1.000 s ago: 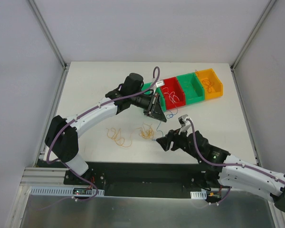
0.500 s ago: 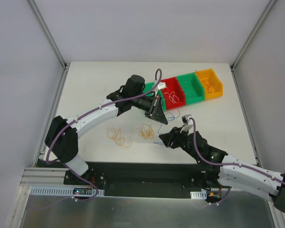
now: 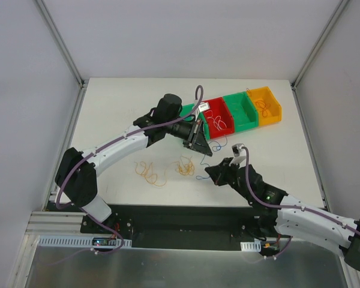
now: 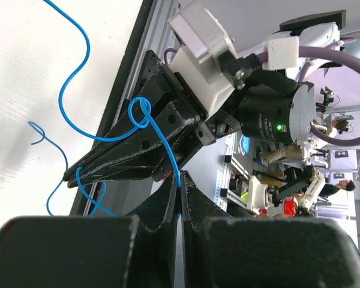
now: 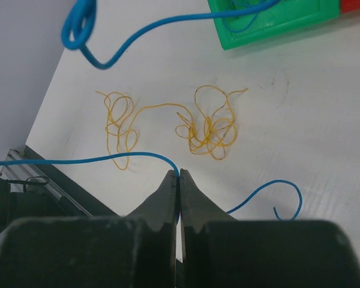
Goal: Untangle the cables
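Both pinching blue cable (image 5: 138, 155): left hand (image 4: 180, 183), right hand (image 5: 179, 179). Strand likely limp, light, slippery; grip close beside loop (image 5: 69, 30).

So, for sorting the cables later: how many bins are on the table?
4, in one row at the far side: green bin, partly hidden, then red bin, second green bin, and orange bin rightmost.

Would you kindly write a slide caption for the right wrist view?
Right gripper shut on a blue cable, yellow cables loose on the table.
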